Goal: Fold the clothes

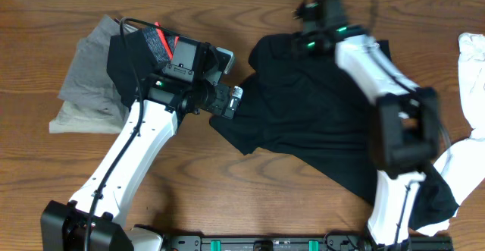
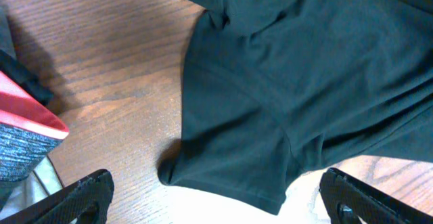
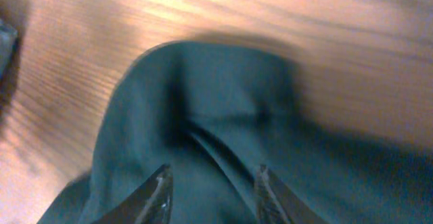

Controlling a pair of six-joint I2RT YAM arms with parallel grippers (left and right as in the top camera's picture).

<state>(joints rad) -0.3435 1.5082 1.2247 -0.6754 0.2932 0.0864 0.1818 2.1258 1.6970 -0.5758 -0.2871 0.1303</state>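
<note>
The left gripper (image 2: 220, 200) has its two fingers (image 2: 81, 195) spread wide, holding nothing. In the left wrist view a sleeve (image 2: 230, 156) of the black T-shirt (image 2: 298, 75) lies flat on the wooden table (image 2: 115, 68) in the gap between them and just ahead of the tips, its hem nearest the fingers. The rest of the shirt runs on further ahead and toward the right-hand finger. Out beyond the left-hand finger, apart from the sleeve, the red and grey waistband (image 2: 27, 126) of a smaller black garment (image 1: 136, 50) shows. In the overhead view this garment rests on a pile of grey folded garments (image 1: 87, 88) behind the left wrist. The right gripper (image 3: 213, 190) also has its fingers (image 3: 159, 191) parted. A rumpled, raised fold of the shirt sits between and ahead of them, with bare tabletop beyond the fold. That view is blurred, and it cannot be told whether the tips touch the cloth. Seen from overhead, the shirt is spread loosely and creased across the middle and right of the table, and a white cloth (image 1: 471, 61) lies well off to the far right.
</note>
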